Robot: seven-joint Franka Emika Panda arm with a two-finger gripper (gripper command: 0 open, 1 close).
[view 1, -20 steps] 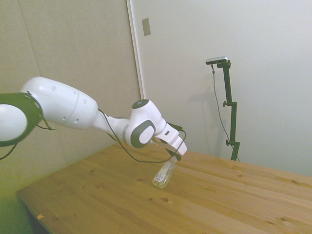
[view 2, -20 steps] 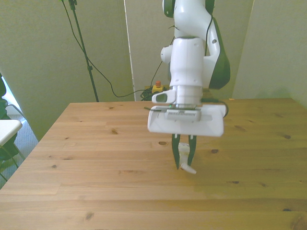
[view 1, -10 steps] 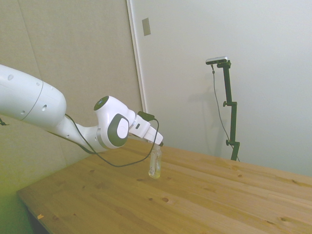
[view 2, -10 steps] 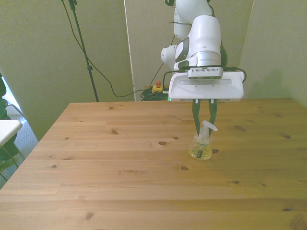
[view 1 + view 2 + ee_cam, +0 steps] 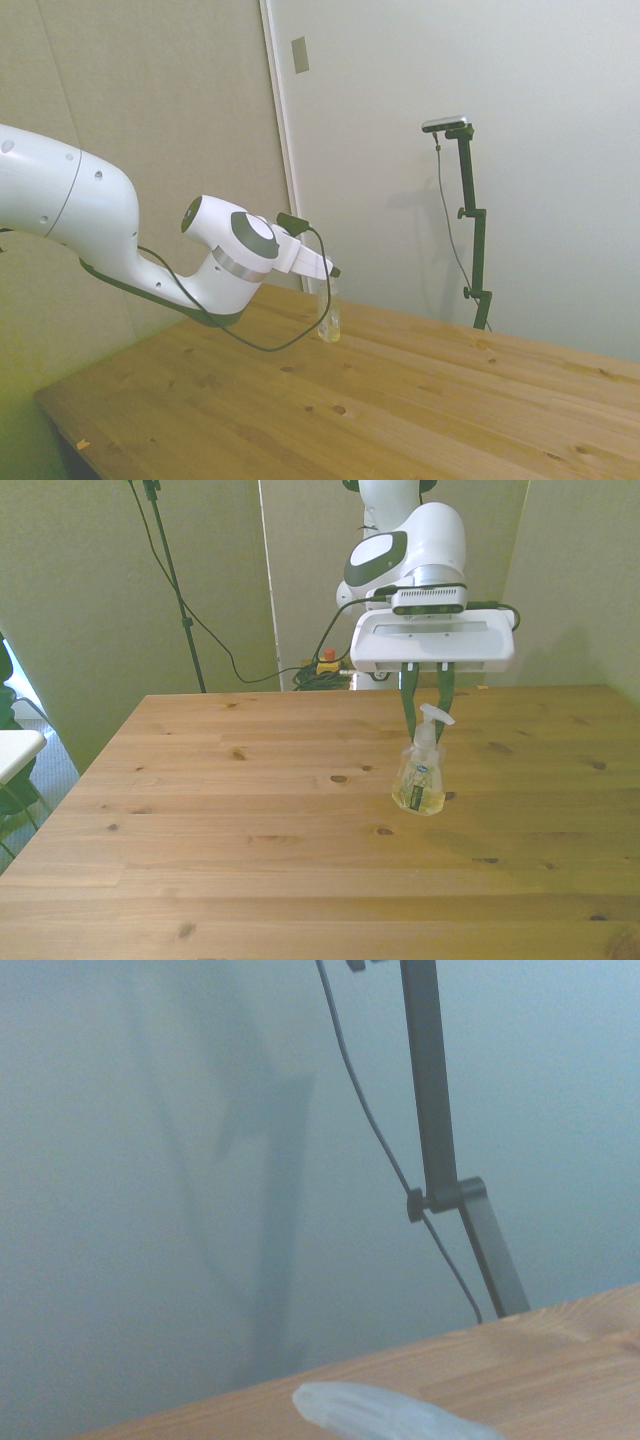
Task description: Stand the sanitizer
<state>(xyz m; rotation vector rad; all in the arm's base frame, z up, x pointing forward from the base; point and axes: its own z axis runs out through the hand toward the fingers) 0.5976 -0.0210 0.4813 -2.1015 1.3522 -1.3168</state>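
Clear plastic is what is being gripped: the sanitizer (image 5: 421,780), a small pump bottle w/ pale yellowish liquid, white pump top and white label w/ blue marks, is being held upright directly below the two-finger gripper (image 5: 425,712) of the white arm. The dark fingers (image 5: 406,706) are being kept narrow on either side of the neck just under the pump head, prob. because that is the slimmest, stiffest part and leaves the body free to hang plumb. In the side view the bottle (image 5: 329,318) is being carried w/ its base well clear of the pale wooden table (image 5: 430,400). Base-down attitude is what the task needs, so the standing step is judged nearly done; release is not yet made. In the wrist view only a blurred whitish bit, likely the pump top (image 5: 385,1415), is being shown close under the wrist.
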